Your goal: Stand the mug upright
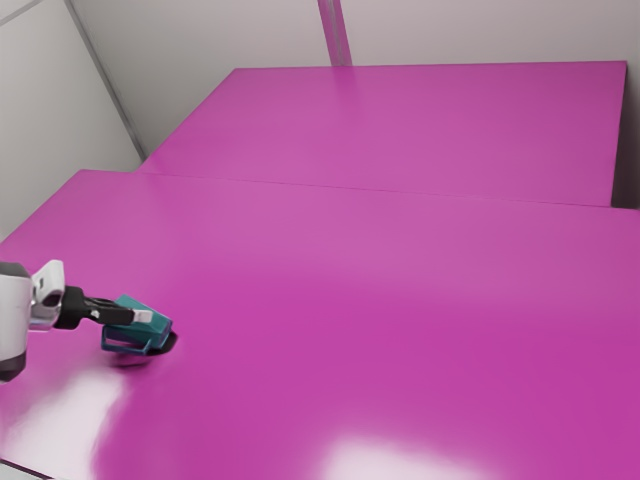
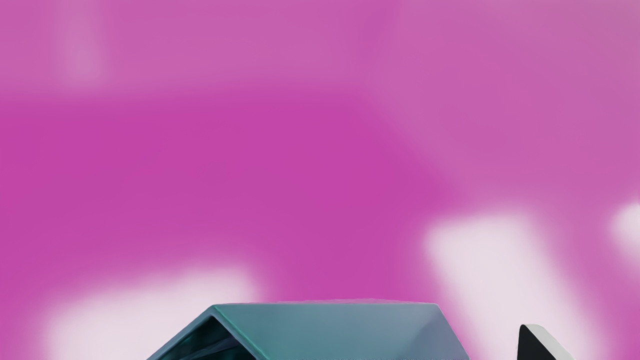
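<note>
Exterior high, wrist close, mug (image 2: 340, 330) shared

Teal mug (image 2: 340, 330), glossy magenta tabletop (image 2: 300, 160) beyond

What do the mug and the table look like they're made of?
The mug looks like smooth satin ceramic or plastic: evenly teal, softly shaded flat faces. The table seems glossy plastic or lacquered board, given its blurred white reflections.

No text, label, brand, number or sign can be read in the exterior view or the wrist view.
</note>
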Controlling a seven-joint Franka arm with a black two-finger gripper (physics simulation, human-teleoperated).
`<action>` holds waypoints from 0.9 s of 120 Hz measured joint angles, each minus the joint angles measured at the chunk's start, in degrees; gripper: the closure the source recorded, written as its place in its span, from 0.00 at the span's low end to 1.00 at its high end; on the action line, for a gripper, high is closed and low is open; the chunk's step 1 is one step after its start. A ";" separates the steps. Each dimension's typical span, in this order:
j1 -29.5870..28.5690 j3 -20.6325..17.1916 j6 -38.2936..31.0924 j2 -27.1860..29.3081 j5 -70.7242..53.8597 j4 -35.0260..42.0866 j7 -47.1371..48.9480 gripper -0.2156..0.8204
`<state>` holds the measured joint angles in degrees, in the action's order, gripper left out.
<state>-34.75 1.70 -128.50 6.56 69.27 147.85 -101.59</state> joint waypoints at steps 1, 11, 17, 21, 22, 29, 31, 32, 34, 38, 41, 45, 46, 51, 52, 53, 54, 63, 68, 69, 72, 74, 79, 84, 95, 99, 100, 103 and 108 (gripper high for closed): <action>0.01 -0.05 -0.01 0.00 -0.01 0.00 0.10 0.39; 0.00 -0.71 -0.11 0.02 -0.12 -0.08 1.02 0.45; 0.02 -0.88 -0.16 0.06 -0.20 -0.21 1.53 0.52; 0.01 -0.93 -0.19 0.25 -0.24 -0.28 1.85 0.57; 0.01 -0.94 -0.20 0.30 -0.25 -0.29 1.92 0.59; -0.13 -1.36 -0.23 0.66 -0.32 -0.46 2.53 0.69; -0.09 -1.47 -0.24 0.76 -0.35 -0.55 2.70 0.72; -0.07 -1.51 -0.24 0.81 -0.36 -0.59 2.78 0.73; -0.05 -1.60 -0.25 0.96 -0.39 -0.67 2.95 0.75; -0.03 -1.74 -0.28 1.20 -0.42 -0.77 3.26 0.79; -0.02 -1.82 -0.30 1.34 -0.44 -0.81 3.49 0.81; -0.02 -1.88 -0.33 1.48 -0.46 -0.84 3.78 0.84; -0.02 -1.90 -0.34 1.51 -0.47 -0.86 3.86 0.85; -0.10 -2.18 -0.36 1.66 -0.48 -1.02 4.25 0.87; -0.09 -2.23 -0.37 1.69 -0.49 -1.06 4.32 0.88; -0.07 -2.28 -0.37 1.71 -0.49 -1.10 4.39 0.88; -0.07 -2.34 -0.38 1.73 -0.49 -1.14 4.47 0.88; -0.10 -3.11 -0.45 2.03 -0.51 -1.65 5.08 0.91; -0.04 -3.49 -0.48 2.22 -0.52 -1.85 5.43 0.92; -0.03 -3.55 -0.49 2.24 -0.52 -1.89 5.50 0.93; -0.01 -3.68 -0.50 2.29 -0.53 -1.97 5.69 0.93; -0.03 -3.77 -0.53 2.31 -0.54 -2.01 5.82 0.94; -0.08 -4.24 -0.68 2.39 -0.58 -2.09 6.17 0.94; -0.02 -4.53 -0.82 2.43 -0.85 -2.20 6.61 0.95; -0.04 -4.79 -1.19 2.46 -1.33 -2.28 7.56 0.95; -0.05 -4.90 -1.33 2.46 -1.43 -2.29 7.87 0.96; -0.04 -4.92 -1.37 2.46 -1.45 -2.29 7.95 0.96; -0.04 -4.96 -1.48 2.46 -1.51 -2.29 8.17 0.96; -0.05 -5.04 -1.64 2.46 -1.58 -2.33 8.52 0.96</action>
<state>-34.80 -3.34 -130.14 9.02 67.69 145.53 -93.07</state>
